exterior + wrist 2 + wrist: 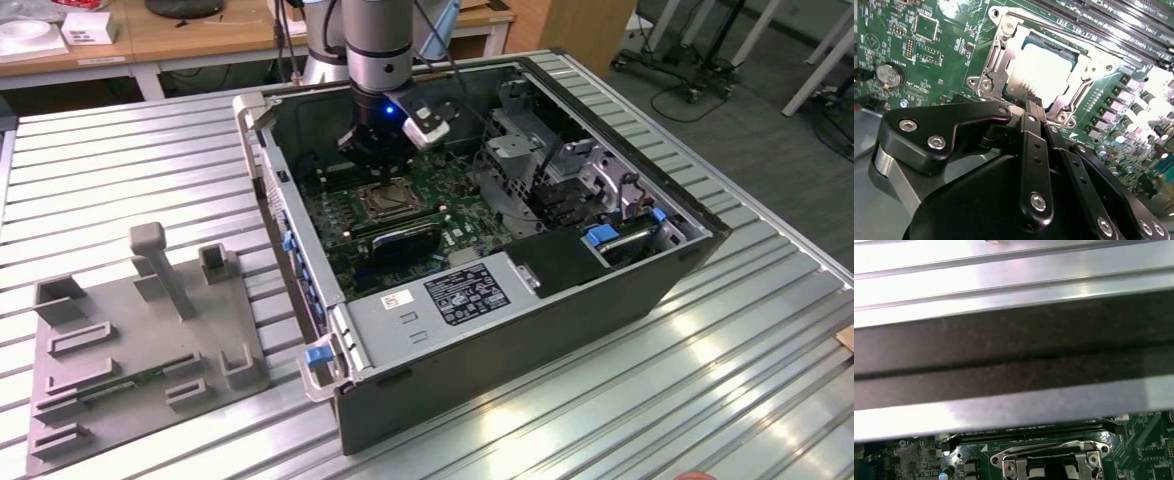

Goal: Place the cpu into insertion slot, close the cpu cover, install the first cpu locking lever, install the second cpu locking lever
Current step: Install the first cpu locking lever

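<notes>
The cpu [1041,70] lies flat in the insertion slot [985,86] just ahead of the hand [1033,102], with the cpu cover [1089,75] down around it. The hand's fingers look drawn narrow and hold nothing.

The big computer case [641,280] on the ribbed worktop [134,170] walls the hand in; a sideways sweep could likely strike its rim or the drive cage [521,160] beside the hand. On the green motherboard [954,25], the memory slots [1114,15] beyond the socket, the row of small components [1126,107] and the coin battery [889,75] sit close enough to be scraped. The locking levers cannot be made out clearly, so a press could slip off the frame.
</notes>
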Robot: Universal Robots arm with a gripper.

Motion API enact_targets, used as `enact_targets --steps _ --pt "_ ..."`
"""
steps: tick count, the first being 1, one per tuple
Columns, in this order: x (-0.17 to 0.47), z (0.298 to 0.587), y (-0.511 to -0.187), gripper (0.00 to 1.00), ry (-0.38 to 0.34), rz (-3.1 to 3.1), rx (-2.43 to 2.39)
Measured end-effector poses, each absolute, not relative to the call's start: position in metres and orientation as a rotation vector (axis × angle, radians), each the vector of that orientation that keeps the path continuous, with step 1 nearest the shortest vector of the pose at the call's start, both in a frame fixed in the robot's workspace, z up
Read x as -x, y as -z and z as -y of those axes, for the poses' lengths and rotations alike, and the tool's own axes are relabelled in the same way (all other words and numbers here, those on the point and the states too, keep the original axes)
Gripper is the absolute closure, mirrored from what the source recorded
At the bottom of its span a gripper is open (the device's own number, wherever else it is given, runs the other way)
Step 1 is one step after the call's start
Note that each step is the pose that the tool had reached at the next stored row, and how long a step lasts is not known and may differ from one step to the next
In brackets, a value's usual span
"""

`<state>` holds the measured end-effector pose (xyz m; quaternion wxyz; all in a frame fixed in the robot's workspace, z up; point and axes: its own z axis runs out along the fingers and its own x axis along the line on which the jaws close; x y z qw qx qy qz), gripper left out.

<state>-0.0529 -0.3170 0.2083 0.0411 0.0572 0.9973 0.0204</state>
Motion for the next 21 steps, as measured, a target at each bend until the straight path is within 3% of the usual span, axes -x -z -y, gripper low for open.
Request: enact_targets --steps 21 --pt "0.051 0.331 -0.208 0.90 -0.061 -3.056 -0.141"
